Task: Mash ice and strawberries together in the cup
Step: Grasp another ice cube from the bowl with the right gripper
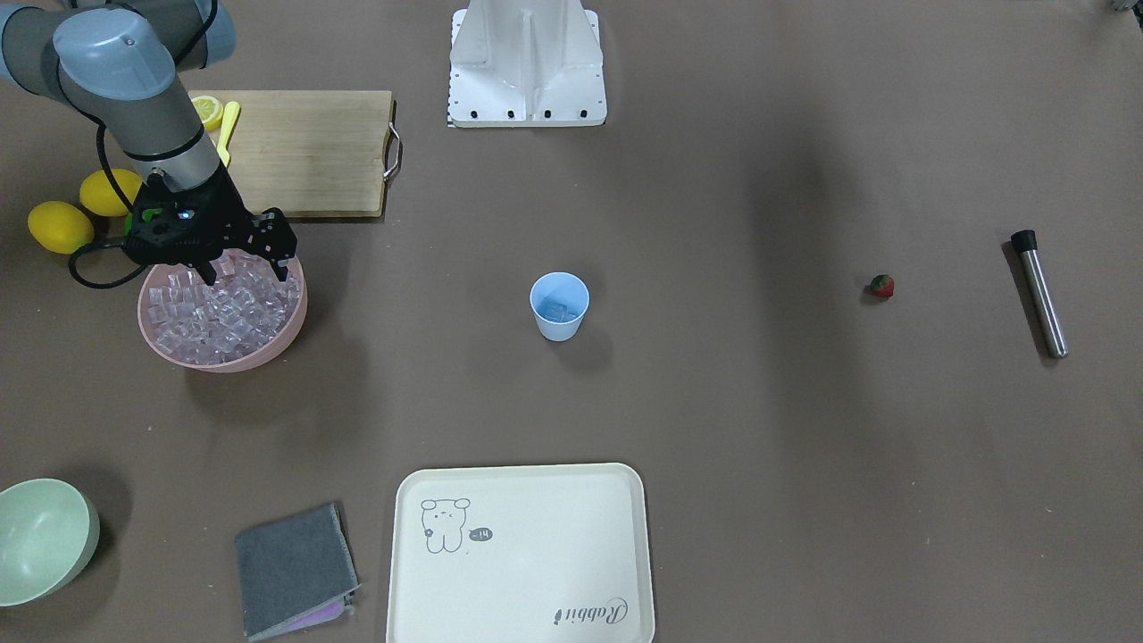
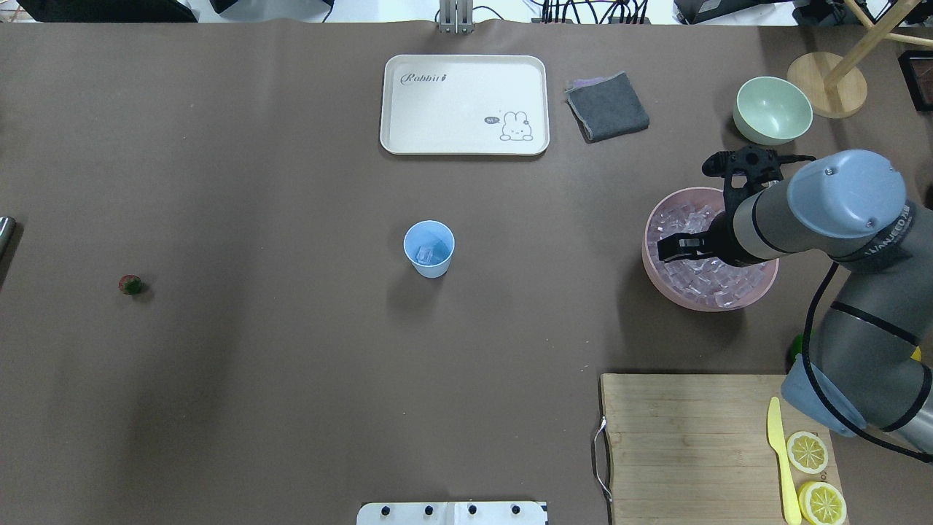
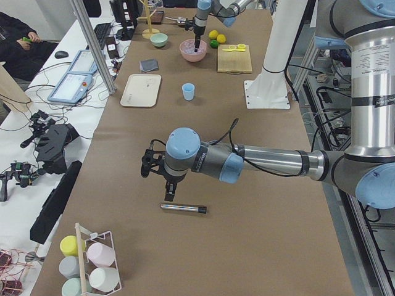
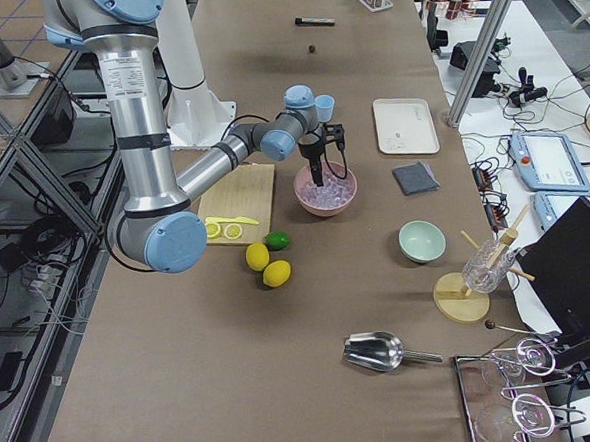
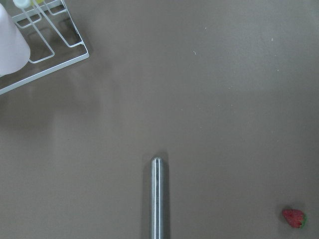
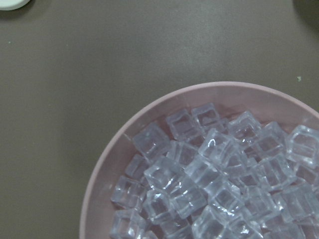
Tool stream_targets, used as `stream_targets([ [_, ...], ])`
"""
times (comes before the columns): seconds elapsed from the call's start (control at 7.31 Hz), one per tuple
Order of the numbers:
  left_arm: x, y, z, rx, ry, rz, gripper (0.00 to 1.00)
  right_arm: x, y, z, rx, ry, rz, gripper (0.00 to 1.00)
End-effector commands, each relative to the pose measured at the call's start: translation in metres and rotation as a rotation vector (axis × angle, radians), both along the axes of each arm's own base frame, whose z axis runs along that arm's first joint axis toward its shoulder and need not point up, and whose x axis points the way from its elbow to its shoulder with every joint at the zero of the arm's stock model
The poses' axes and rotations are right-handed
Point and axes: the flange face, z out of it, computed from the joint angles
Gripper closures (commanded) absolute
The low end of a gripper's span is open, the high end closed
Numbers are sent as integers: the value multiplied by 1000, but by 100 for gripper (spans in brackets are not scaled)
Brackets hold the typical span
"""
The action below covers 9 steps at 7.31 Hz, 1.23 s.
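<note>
Right gripper: I see it [image 1: 246, 271] pointing down over the pink bowl [image 1: 223, 363], jaws spread apart with nothing between them and tips at the top of the cube pile.
Left gripper: only the side camera shows it [image 3: 168, 198], well above the worktop [image 1: 714, 402] by one end of the metal muddler [image 3: 183, 209]. I cannot tell whether it is open or closed.
Ice: most of it [image 1: 214, 317] is heaped in the pink bowl. At least one cube lies at the bottom of the cup.
Cup: the light-blue cup [image 1: 561, 329] stands upright near the worktop's middle. In the front-facing view the pink bowl is at its 9 o'clock, well apart.
Strawberry: it [image 1: 882, 286] lies on the bare worktop at the cup's 3 o'clock in that view, well apart from it. The muddler lies further out at the same bearing.
Near the bowl: a wooden cutting board [image 1: 304, 152] is at its 12 o'clock, and two lemons [image 1: 61, 227] are at its 10 o'clock.
</note>
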Motion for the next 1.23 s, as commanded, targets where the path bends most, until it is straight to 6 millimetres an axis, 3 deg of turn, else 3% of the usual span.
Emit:
stream_targets([
  [0.0,-1,2,3,-4,0,-2,2,6,4,15,-3,7,3,19],
  [0.14,-1,2,3,-3,0,-1,2,2,0,27,-13,26,4,21],
  [0.55,-1,3,4,3,0,-2,2,-6,-5,27,-12,29,3,29],
  [1.09,-1,3,9,-2,0,-1,2,-13,-5,26,-12,28,-5,63],
])
